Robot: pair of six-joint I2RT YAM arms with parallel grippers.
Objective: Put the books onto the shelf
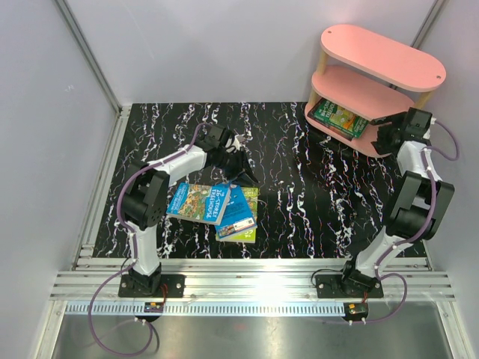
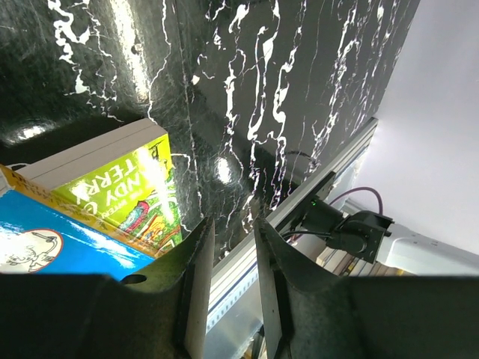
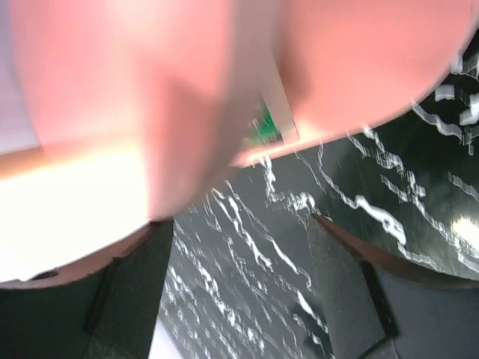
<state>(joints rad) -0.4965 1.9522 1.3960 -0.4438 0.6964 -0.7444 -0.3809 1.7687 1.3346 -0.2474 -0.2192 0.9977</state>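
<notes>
Left arm (image 1: 146,198) folded at a raised elbow, then stretched forward and inward, with the left claw (image 1: 245,173) tilted downward at its end. Fingers (image 2: 196,284) there only narrowly parted, nothing between them. Right arm (image 1: 415,198) doubled up steeply, forearm rising toward the far right, right claw (image 1: 382,138) pointing leftward with fingers (image 3: 142,292) spread wide apart and gripping nothing at all.

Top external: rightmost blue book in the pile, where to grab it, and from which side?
Probably its far edge, with the left pincer coming down from the far side. The blue book lies flat atop the yellow-green book, so only edges are pinchable. That edge faces the table, while other books crowd its left.
</notes>
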